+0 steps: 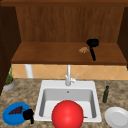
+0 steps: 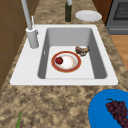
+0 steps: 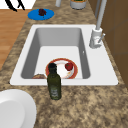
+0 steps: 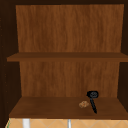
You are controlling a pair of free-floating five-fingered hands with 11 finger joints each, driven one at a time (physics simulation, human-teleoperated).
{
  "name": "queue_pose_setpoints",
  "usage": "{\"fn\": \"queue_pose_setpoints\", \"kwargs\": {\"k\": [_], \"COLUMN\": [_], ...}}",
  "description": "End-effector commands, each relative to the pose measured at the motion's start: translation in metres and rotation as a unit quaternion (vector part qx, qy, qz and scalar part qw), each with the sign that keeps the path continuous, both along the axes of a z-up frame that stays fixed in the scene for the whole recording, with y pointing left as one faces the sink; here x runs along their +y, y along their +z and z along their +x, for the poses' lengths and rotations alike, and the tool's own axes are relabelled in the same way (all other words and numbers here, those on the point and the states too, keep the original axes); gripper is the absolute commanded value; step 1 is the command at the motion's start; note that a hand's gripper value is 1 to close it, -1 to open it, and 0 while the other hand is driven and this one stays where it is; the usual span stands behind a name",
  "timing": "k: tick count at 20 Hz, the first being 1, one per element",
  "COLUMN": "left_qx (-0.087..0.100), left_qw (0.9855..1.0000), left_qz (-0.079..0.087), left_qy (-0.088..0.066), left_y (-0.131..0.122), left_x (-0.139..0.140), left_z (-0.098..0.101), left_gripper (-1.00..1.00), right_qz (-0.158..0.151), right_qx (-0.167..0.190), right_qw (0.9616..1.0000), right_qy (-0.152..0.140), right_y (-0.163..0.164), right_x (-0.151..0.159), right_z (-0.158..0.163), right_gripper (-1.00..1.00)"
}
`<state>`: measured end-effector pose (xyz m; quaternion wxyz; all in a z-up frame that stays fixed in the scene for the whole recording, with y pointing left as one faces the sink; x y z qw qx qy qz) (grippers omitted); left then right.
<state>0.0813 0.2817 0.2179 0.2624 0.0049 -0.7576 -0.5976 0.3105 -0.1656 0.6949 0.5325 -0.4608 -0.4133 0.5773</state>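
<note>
My right hand (image 1: 92, 43) hovers over the lower cabinet shelf (image 1: 50, 53), at its right side, and appears again in the upper view (image 4: 93, 94). A small brown baked piece (image 1: 83, 50) lies on the shelf just left of it, apart from the hand (image 4: 84, 104). My left hand (image 1: 28, 114) hangs at the right edge of a blue plate (image 1: 8, 118) with dark grapes (image 1: 15, 110); its fingers (image 3: 12, 5) look straight. In the sink (image 2: 30, 75) lies a red-rimmed plate (image 2: 78, 65) with a red fruit (image 2: 59, 60), and a brown pastry (image 2: 82, 50) beside it.
A large red round shape (image 1: 67, 115) covers the sink's front edge in the front view. A green bottle (image 1: 106, 94) and a white plate (image 1: 117, 117) stand on the right counter. The faucet (image 1: 68, 76) rises behind the basin. A potted plant (image 1: 9, 83) stands far left.
</note>
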Motion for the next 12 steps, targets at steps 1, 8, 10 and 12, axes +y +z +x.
{"fn": "queue_pose_setpoints", "kwargs": {"k": [1, 8, 10, 12], "left_qx": [0.000, 0.000, 0.000, 0.000], "left_qw": [1.0000, 1.0000, 1.0000, 1.0000], "left_qz": [0.000, 0.000, 0.000, 0.000], "left_qy": [0.000, 0.000, 0.000, 0.000], "left_y": [0.000, 0.000, 0.000, 0.000], "left_x": [0.000, 0.000, 0.000, 0.000], "left_z": [0.000, 0.000, 0.000, 0.000], "left_gripper": [0.00, 0.00, 0.00, 0.00], "right_qz": [0.005, 0.007, 0.007, 0.001], "right_qx": [-0.012, -0.030, -0.035, -0.034], "right_qw": [0.9999, 0.9995, 0.9993, 0.9994], "right_qy": [-0.009, -0.013, -0.013, -0.010], "right_y": [-0.007, -0.029, -0.036, -0.046], "right_x": [0.000, 0.000, 0.000, 0.000], "right_z": [-0.031, -0.085, -0.100, -0.117], "right_gripper": [-1.00, -1.00, -1.00, -1.00]}}
